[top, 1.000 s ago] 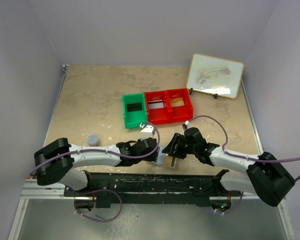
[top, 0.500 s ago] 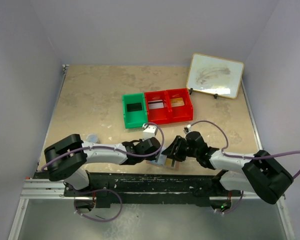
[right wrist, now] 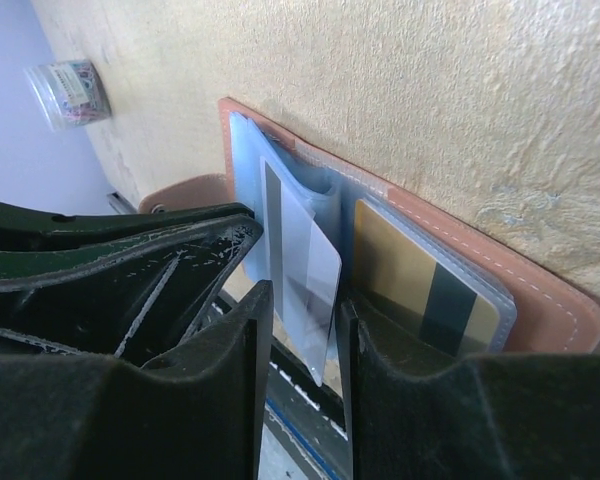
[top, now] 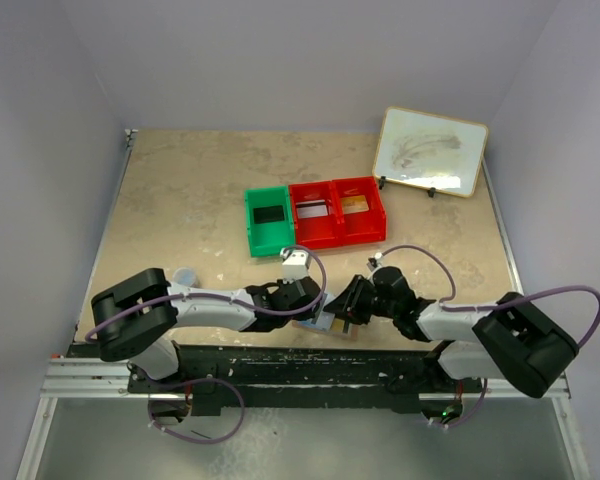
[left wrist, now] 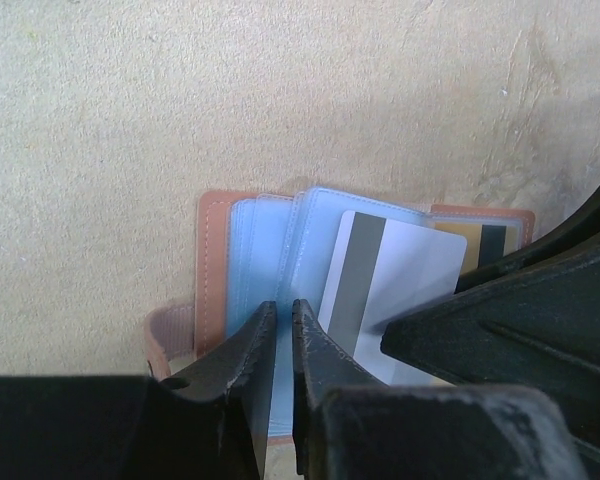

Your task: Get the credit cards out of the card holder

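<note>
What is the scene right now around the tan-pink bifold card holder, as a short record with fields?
object: tan-pink leather-like bifold card holder, open flat on the beige table
left gripper: nearly shut, pinching its pale blue plastic sleeve
right gripper: jaws flank the white-grey striped plastic card, contact unclear
in sleeve: gold-yellow plastic card with black stripe

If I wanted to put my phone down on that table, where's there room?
Bare tabletop lies between the left wall and the green bin, and between the red bin and the right edge. Crowded: near centre, where left gripper and right gripper meet over the card holder.
</note>
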Robot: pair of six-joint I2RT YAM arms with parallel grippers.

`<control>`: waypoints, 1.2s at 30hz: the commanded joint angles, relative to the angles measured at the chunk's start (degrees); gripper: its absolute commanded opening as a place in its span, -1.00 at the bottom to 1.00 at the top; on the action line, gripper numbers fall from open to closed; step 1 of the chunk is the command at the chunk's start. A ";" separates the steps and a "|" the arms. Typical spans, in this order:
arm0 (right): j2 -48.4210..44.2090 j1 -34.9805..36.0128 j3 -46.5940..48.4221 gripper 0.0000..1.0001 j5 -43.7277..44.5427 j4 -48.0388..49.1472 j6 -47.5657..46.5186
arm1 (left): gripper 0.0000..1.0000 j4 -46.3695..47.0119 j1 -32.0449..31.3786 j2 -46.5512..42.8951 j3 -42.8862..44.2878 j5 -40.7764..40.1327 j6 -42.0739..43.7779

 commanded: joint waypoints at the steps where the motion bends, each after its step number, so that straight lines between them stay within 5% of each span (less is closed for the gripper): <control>1: -0.76 -0.06 -1.01 -0.32 -0.78 0.80 0.37 | -0.82 -6.80 -0.32 2.24 -1.55 0.41 -1.13; 7: -5.99 -0.06 -1.23 -0.19 -0.06 -2.75 0.83 | -0.84 -9.65 -0.32 0.79 -0.37 -1.19 -0.78; 14: -9.51 -0.07 -2.25 -0.38 1.19 -3.92 1.54 | -0.84 -9.91 -0.41 -0.52 -0.46 -1.18 -0.92; 23: -6.79 -0.09 -3.38 -1.00 -0.06 1.73 2.05 | -0.82 -10.15 -0.43 -2.40 0.75 -1.58 -0.60; 36: -2.56 -0.08 -1.62 -1.00 -0.91 1.42 0.11 | -0.45 -2.18 -0.50 -5.18 2.88 7.76 -0.56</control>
